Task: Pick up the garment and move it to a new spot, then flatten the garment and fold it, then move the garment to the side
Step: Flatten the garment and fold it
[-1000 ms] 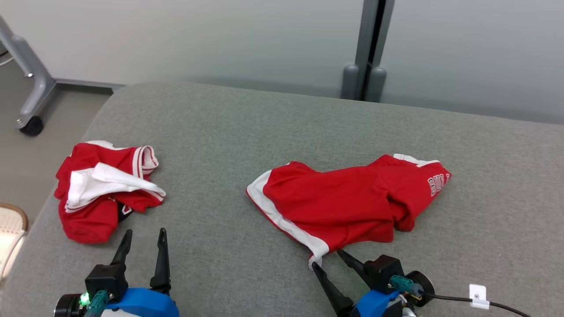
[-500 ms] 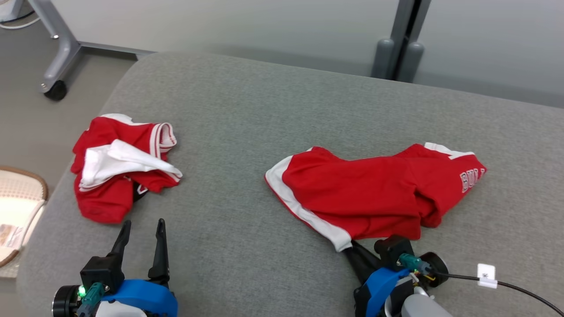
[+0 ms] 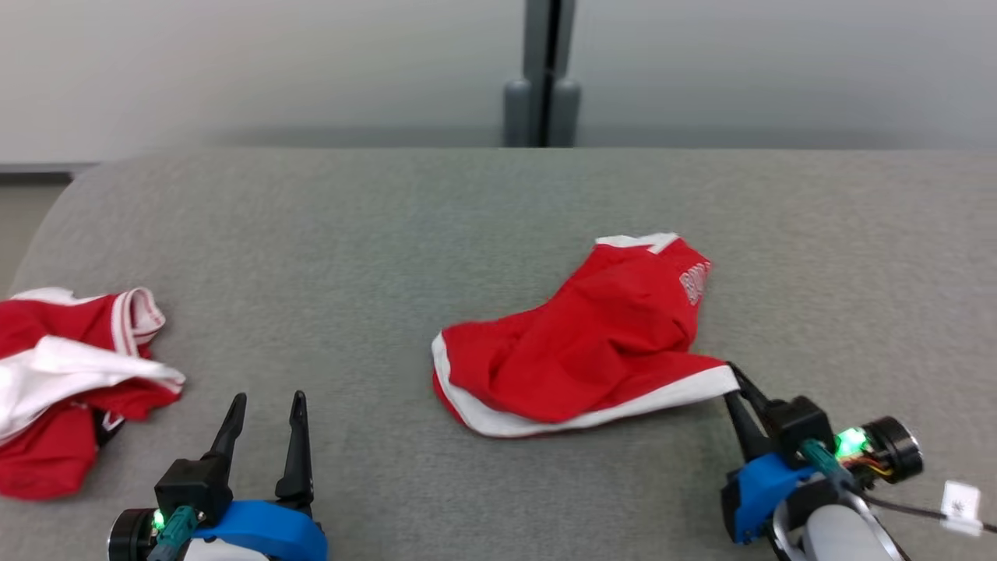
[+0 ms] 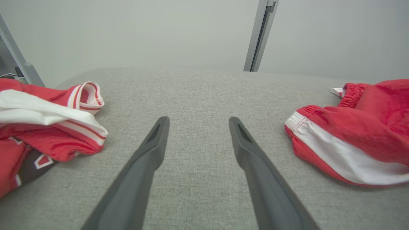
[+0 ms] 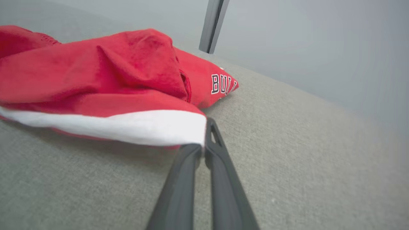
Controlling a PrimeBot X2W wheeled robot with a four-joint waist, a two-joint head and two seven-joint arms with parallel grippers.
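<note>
Lying crumpled at the far left of the grey fabric-covered tabletop is a red-and-white jersey, partly cut off by the head view's edge. Just to its right, near the front edge, the left hand hovers low with its two dark fingers spread wide and nothing between them; its own wrist view shows bare grey fabric in the gap. Right of centre lie the red shorts, bunched and creased. Their white hem band curves along the near side, and white lettering that begins "BUL" shows at the far right end. At the shorts' near right corner the right hand is pinched shut on the end of the white hem band, which is raised slightly off the tabletop there. Behind the tabletop, a grey post stands against a pale wall.
</note>
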